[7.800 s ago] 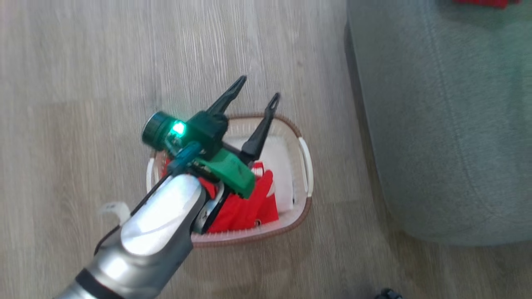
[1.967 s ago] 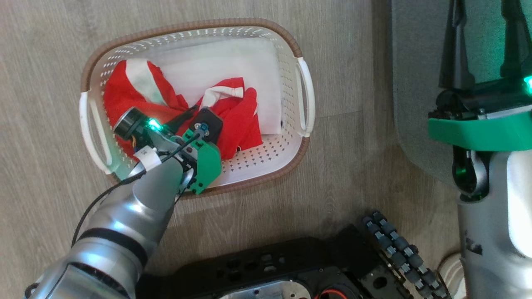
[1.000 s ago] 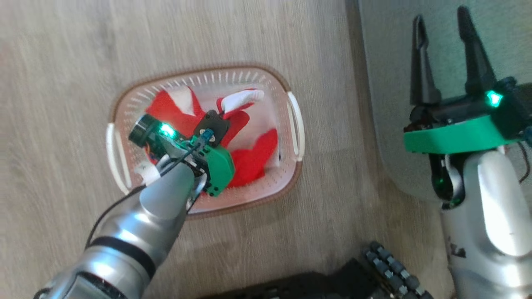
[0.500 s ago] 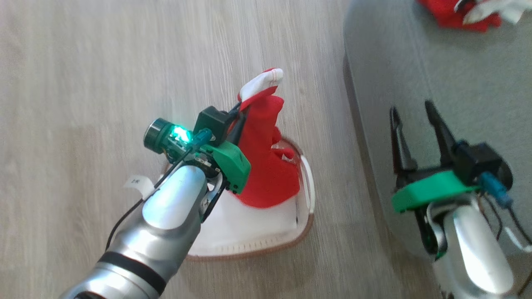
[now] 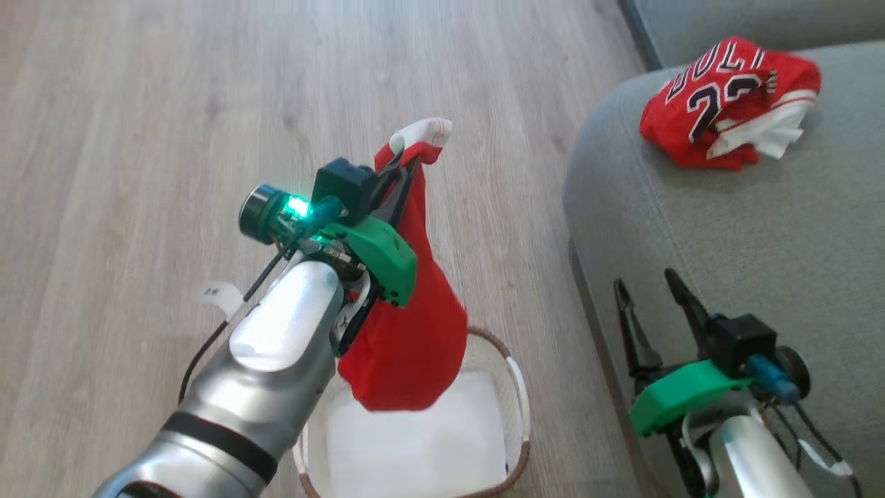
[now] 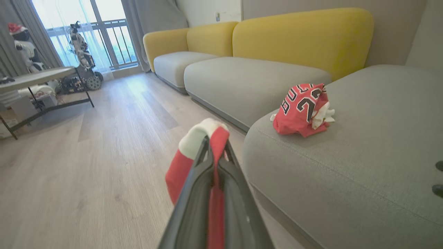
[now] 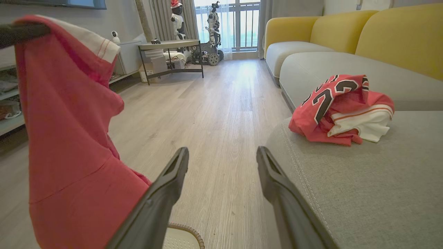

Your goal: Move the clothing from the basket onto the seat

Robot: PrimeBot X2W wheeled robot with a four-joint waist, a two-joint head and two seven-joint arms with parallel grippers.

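My left gripper [image 5: 404, 162] [image 6: 216, 147] is shut on the plain red garment [image 5: 408, 332] [image 6: 193, 148] [image 7: 65, 138], gripping it by the white trim. The cloth hangs free above the cream basket [image 5: 515, 387] [image 7: 185, 235], which holds a white liner. The lettered red jersey [image 5: 726, 100] [image 6: 303, 109] [image 7: 341, 109] lies crumpled on the grey-green seat [image 5: 747, 228] [image 6: 363, 166] [image 7: 363, 186]. My right gripper [image 5: 650, 297] [image 7: 221, 157] stands open and empty at the seat's front edge, right of the basket.
Wooden floor [image 5: 138, 138] stretches to the left and ahead. Yellow-backed sofa sections [image 6: 297, 38] run beyond the seat. A low table [image 7: 169, 45] and another robot [image 7: 214, 20] stand far off by the window.
My left gripper has lifted the plain red garment clear of the basket. The head camera tilted up, bringing the jersey on the seat into view.
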